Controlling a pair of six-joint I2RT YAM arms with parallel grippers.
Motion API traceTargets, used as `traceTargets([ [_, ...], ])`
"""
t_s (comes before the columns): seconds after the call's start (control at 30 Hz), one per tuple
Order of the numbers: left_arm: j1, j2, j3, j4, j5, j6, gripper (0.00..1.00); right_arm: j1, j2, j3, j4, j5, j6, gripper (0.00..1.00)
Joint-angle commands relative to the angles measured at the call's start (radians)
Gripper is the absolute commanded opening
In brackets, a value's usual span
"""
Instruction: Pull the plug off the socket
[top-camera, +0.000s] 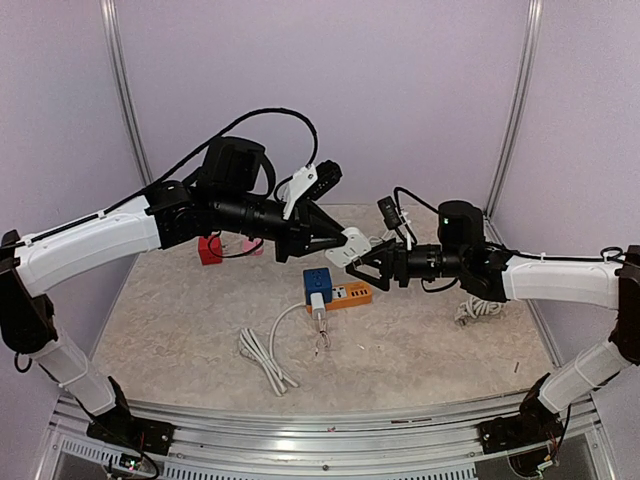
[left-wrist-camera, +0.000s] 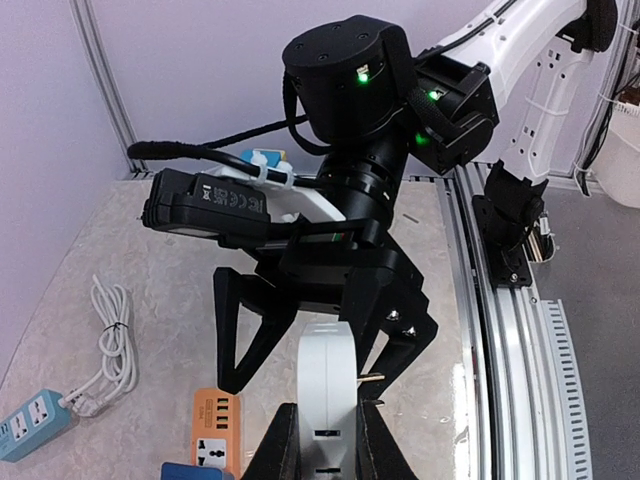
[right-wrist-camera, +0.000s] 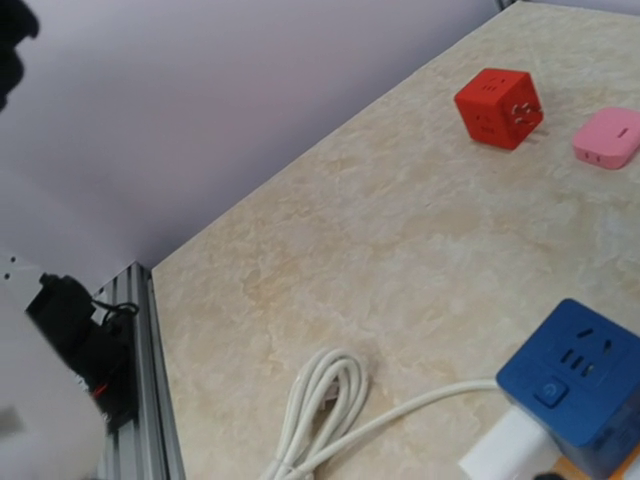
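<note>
- The pale, speckled tabletop (top-camera: 180, 330) sits inside plain lilac walls, with my two bases at its near edge.
- Nearest me lies a coiled white cable (top-camera: 262, 356). Its lead runs to an orange power strip, which touches a blue cube socket with a white plug (top-camera: 317, 303) seated in it.
- Above those, in mid-air, my left jaws are clamped on the near end of a white block (left-wrist-camera: 326, 395) with slots in its face. I take this for the socket-and-plug pair I must part.
- My right jaws stand spread wide, straddling the block's far end without pinching it.
- Done, as I judge it: the block is held off the tabletop and braced on one side. Left to do: close the right jaws and pull. I see no gap in the block, so I judge nothing has separated yet.
- Farthest off, a red cube (right-wrist-camera: 498, 107) and a pink adaptor (right-wrist-camera: 606, 138) lie just beside each other near the back wall.
</note>
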Motion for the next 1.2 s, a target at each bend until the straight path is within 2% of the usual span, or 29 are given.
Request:
traceTargets([
  [0.0,0.004,0.032,-0.016,-0.079,0.060,0.039,0.00,0.007,-0.032,0.039,0.004,-0.036,-0.013,0.91],
  [0.5,0.014,0.052,-0.008,-0.098,0.069,0.045,0.00,0.015,-0.026,0.041,0.040,-0.073,0.014,0.90],
  [0.8,0.004,0.046,-0.003,-0.107,0.109,0.049,0.00,0.015,-0.024,0.049,-0.005,0.007,0.002,0.88],
  [1.17,-0.005,0.032,0.001,-0.153,0.224,0.053,0.00,0.008,-0.013,0.073,-0.026,-0.010,-0.030,0.86],
])
